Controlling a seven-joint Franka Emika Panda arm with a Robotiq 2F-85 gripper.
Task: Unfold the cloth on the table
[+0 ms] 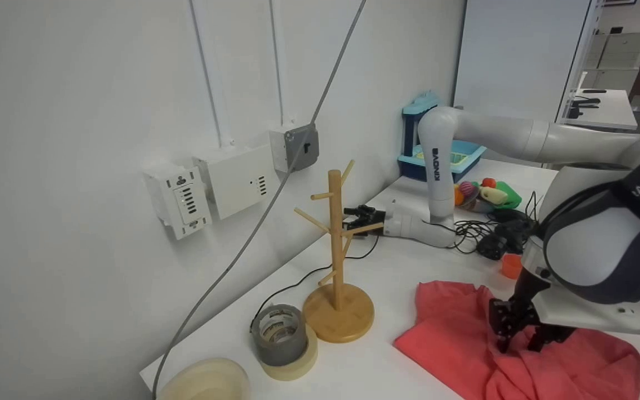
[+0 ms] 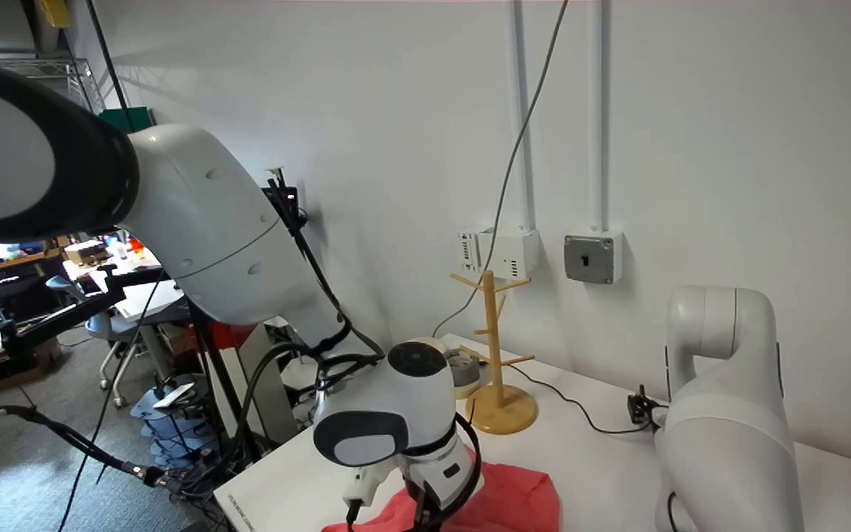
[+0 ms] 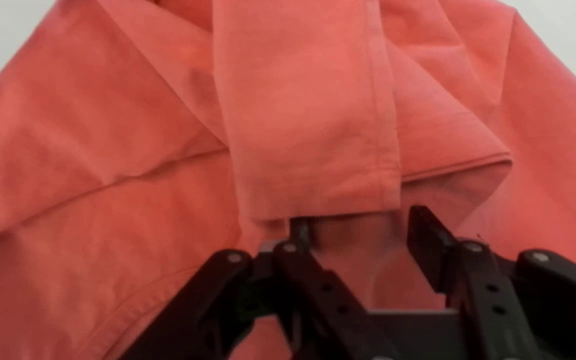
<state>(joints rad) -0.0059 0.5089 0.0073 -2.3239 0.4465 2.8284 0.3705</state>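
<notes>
Lying wrinkled on the white table [image 1: 398, 272], the coral cloth [image 1: 520, 375] sits close to the edge away from the wall [image 1: 103, 111], with several folds overlapping. The gripper [image 3: 359, 222] points down over it, its two black fingers [image 3: 428, 245] moderately apart, with fabric showing through the gap. In the wrist view the hem of a folded strip ends at the fingertips: one meets the hem, the other stands just past its corner; I cannot tell whether either presses on it. Near the cloth is an orange cup [image 1: 511, 266]. Toward the table's wall edge stands an upright wooden mug stand [image 1: 336, 250]; just beside its base, grey tape [image 1: 284, 353] rests on beige tape [image 1: 298, 371]. By a corner along that edge sits a pale bowl [image 1: 209, 365]. At the far end are colourful toys [image 1: 481, 194], a blue tub [image 1: 467, 166] against the wall, and another arm [image 1: 498, 136].
</notes>
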